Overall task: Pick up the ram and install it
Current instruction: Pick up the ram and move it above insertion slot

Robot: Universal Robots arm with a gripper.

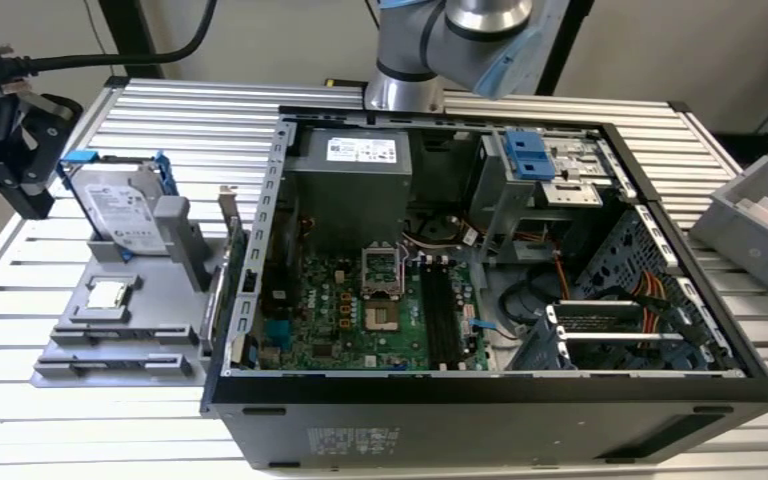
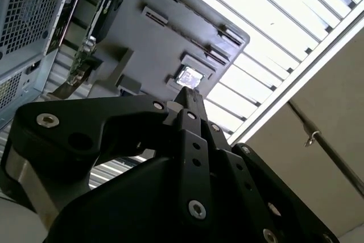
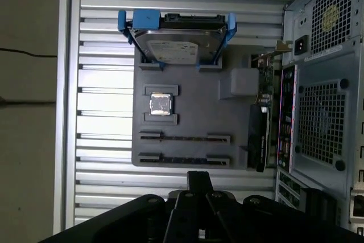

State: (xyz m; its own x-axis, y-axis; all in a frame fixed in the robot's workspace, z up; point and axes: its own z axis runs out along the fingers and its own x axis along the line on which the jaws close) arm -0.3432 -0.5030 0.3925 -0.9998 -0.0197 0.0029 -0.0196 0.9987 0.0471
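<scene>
gripper [image 2: 190, 98] closed tight with nothing seen between its fingers, near grey tray [image 1: 157, 335], which sits 9 o'clock of PC case [image 1: 491, 410] in exterior view

I see the arm [image 1: 471, 30] rising from its base at the top of the exterior view. Jaws pinched together in both wrist views, fingertips [image 2: 190, 103] touching tip to tip.

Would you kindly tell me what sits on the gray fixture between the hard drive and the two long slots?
A small square silver chip sits there in its own recess, as seen in the first wrist view.
</scene>
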